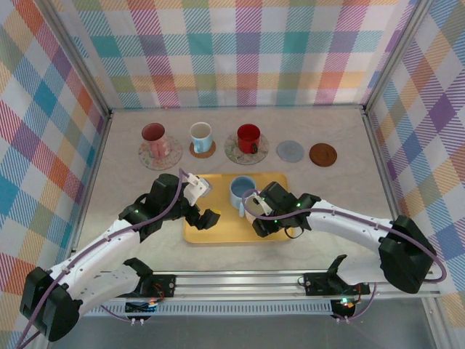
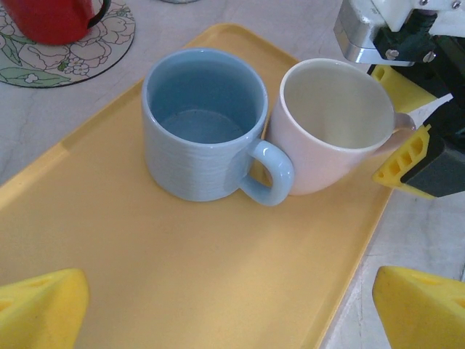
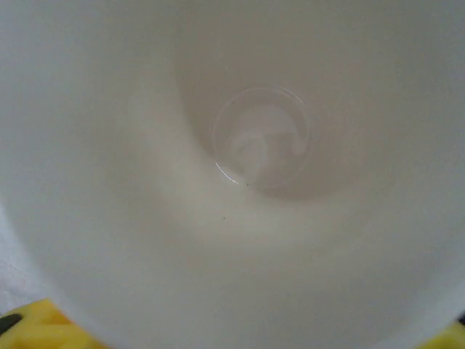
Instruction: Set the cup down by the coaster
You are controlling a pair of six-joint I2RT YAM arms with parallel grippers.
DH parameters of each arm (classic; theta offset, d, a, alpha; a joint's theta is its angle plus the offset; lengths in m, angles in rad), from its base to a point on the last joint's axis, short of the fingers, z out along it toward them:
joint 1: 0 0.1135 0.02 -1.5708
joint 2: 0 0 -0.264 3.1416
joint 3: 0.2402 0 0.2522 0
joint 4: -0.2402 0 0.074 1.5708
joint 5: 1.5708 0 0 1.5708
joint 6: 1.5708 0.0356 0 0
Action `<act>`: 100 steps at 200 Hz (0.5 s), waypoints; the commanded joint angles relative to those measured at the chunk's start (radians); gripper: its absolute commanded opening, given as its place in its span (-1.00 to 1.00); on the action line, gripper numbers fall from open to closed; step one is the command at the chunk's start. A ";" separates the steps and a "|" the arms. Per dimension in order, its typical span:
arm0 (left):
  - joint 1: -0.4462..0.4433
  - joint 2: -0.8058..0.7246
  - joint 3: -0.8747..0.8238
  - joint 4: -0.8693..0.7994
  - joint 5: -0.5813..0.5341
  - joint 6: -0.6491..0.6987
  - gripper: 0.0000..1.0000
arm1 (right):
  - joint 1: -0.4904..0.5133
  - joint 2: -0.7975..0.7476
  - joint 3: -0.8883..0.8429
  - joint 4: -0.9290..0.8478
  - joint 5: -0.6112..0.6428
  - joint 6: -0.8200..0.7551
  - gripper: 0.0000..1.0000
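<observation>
pale pink cup (image 2: 327, 123) stands upright on the yellow tray (image 2: 182, 276), close to its edge, touching the blue mug (image 2: 200, 123). right gripper (image 2: 402, 120) sits against the cup's side; whether its jaws grip cannot be told. left gripper (image 2: 232, 309) hovers over the tray, jaws wide.

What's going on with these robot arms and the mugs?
A yellow tray holds a blue mug and a pale mug side by side. The right claw is at the pale mug's rim, but I can't tell whether it grips yet. The left claw hovers open over the tray. Behind it, a grey coaster and a brown coaster lie bare.
</observation>
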 commanded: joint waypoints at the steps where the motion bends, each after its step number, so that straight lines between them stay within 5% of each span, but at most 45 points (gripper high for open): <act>1: -0.012 0.006 -0.006 0.033 0.005 0.002 0.99 | 0.007 0.014 -0.018 0.045 0.015 0.034 0.18; 100: -0.012 0.006 0.013 0.006 -0.010 0.015 0.99 | 0.017 0.086 -0.033 0.108 0.044 0.029 0.08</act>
